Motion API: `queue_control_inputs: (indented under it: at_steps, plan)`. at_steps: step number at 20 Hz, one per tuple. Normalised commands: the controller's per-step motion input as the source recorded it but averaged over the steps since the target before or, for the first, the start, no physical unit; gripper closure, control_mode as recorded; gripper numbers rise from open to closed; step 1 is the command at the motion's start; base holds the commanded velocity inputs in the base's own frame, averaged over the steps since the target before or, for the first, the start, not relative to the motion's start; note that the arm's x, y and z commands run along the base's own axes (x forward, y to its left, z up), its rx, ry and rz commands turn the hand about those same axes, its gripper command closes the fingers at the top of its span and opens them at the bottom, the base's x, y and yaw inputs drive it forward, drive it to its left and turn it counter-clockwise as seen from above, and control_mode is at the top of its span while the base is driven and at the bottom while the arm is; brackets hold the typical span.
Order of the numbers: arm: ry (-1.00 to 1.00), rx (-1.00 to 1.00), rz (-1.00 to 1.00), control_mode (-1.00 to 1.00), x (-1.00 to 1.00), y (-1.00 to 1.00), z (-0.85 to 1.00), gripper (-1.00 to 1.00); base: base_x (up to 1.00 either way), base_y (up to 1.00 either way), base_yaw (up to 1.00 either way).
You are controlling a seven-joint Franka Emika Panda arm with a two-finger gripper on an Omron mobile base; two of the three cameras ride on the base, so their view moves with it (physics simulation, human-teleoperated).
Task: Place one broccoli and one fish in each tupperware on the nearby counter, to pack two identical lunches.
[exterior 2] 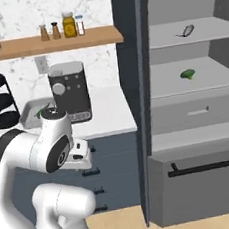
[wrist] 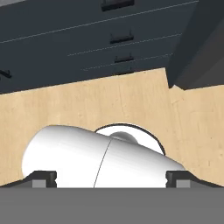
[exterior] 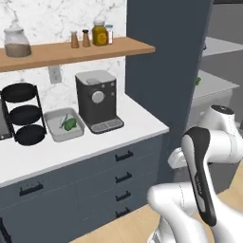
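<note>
One light-grey tupperware point(exterior: 53, 118) sits on the white counter point(exterior: 137, 121) left of a coffee machine, with a green broccoli point(exterior: 70, 124) inside it. From the right base view the tupperware point(exterior 2: 29, 110) is partly hidden behind my arm. Another broccoli point(exterior 2: 187, 74) lies on a middle shelf of the open tall cabinet, and a grey fish point(exterior 2: 188, 29) lies on the shelf above it. My gripper point(wrist: 111, 180) points down at the wooden floor in front of the drawers. Its fingertips point(wrist: 43, 178) stand wide apart and open, with nothing held.
A dark coffee machine point(exterior: 97, 100) and a black three-tier rack point(exterior: 23, 114) stand on the counter. A wooden wall shelf point(exterior: 71, 51) carries jars and shakers. The tall dark cabinet's side point(exterior: 161, 61) rises right of the counter, with a drawer point(exterior 2: 196, 111) and freezer door point(exterior 2: 204, 181) under the shelves.
</note>
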Motion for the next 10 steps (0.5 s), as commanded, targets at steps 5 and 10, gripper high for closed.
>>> queue_control_inputs:
  at_steps: [5,10]
  plan:
    - [0.0,0.0,0.0,1.0,0.0,0.0,0.0,-1.0,0.25,-1.0,-0.46]
    - [0.0,0.0,0.0,1.0,0.0,0.0,0.0,-1.0,0.61,-0.8,-0.01]
